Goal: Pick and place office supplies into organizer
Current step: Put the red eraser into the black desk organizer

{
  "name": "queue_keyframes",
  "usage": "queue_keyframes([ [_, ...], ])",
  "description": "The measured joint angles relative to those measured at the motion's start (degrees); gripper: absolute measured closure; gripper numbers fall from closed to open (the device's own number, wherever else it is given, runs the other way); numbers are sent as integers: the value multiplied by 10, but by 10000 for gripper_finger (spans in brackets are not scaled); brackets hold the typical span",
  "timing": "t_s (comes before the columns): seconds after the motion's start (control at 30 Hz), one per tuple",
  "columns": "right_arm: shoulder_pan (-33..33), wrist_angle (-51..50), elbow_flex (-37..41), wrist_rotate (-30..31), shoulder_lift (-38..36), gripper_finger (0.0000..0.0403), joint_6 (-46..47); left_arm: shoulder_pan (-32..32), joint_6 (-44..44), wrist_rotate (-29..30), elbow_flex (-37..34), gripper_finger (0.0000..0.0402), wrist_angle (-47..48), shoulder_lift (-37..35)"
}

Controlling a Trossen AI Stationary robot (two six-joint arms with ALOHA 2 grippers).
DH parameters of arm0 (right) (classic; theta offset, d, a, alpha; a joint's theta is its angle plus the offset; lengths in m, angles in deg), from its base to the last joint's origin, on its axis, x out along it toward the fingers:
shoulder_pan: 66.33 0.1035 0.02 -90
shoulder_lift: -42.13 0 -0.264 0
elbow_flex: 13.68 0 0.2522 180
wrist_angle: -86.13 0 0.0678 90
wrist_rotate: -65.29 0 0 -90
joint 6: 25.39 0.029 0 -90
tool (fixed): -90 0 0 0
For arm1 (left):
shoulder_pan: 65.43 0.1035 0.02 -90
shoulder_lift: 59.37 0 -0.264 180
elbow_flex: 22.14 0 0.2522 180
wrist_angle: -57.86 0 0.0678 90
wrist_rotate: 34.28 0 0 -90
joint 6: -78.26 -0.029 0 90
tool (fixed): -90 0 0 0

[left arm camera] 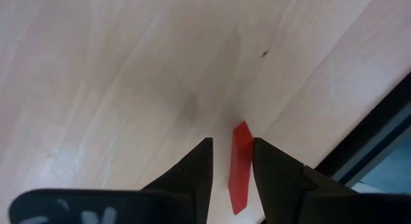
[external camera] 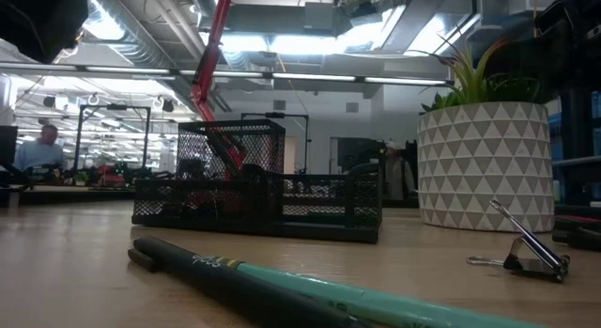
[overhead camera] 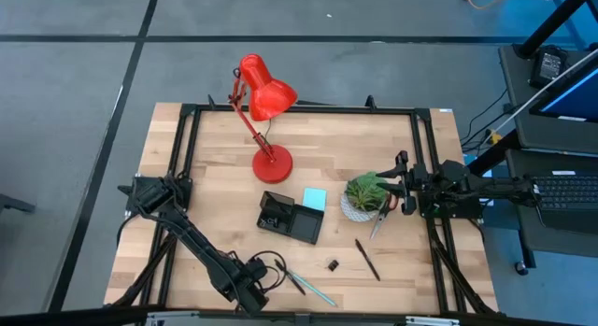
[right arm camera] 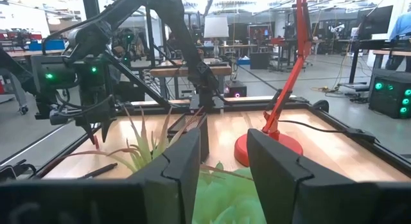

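The black mesh organizer (overhead camera: pixel 290 217) (external camera: pixel 258 192) sits mid-table, with the light blue sticky-note pad (overhead camera: pixel 314 198) flat beside it. The scissors (overhead camera: pixel 380 216) lie against the plant pot, red handles toward my right gripper. A dark pen (overhead camera: pixel 366 259), a teal pen (overhead camera: pixel 313 287) (external camera: pixel 310 292) and a black clip (overhead camera: pixel 332 265) (external camera: pixel 528 255) lie toward the near edge. My left gripper (overhead camera: pixel 250 290) (left arm camera: pixel 231 161) hovers near the near edge, closing on a thin red thing. My right gripper (overhead camera: pixel 400 184) (right arm camera: pixel 221 161) is open, level above the plant's leaves, pointing toward the table's left. My left gripper has a thin red thing (left arm camera: pixel 241 165) between its two fingers, coming from above and pointing down. The thing's free end sticks out past the fingertips, resting on the wood; in the right wrist view it shows as a red tip (right arm camera: pixel 96 143) below the fingers. What the thing is cannot be told.
The red desk lamp (overhead camera: pixel 266 130) stands behind the organizer, its round base (overhead camera: pixel 272 163) on the wood. The green plant in its white pot (overhead camera: pixel 363 197) (external camera: pixel 484 164) is right of the pad. A black frame rail (overhead camera: pixel 299 109) borders the table. People show in the room beyond.
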Motion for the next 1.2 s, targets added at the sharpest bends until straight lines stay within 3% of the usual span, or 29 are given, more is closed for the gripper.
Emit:
queue_keyframes([
  [0.37,0,-1,0,0,0,271,0,1,-29,-20,0,354,-15,17],
  [0.57,0,0,0,0,0,271,0,9,-90,-20,0,389,-1,8],
  [0.77,0,3,0,0,0,271,0,23,-157,45,2,389,71,-20],
  [0.97,0,7,0,0,0,271,0,53,-244,201,2,389,168,-50],
  [1.07,0,7,0,0,0,271,0,79,-297,282,2,389,174,-53],
  [1.2,0,7,0,0,0,271,0,116,-376,321,-9,389,147,-53],
])
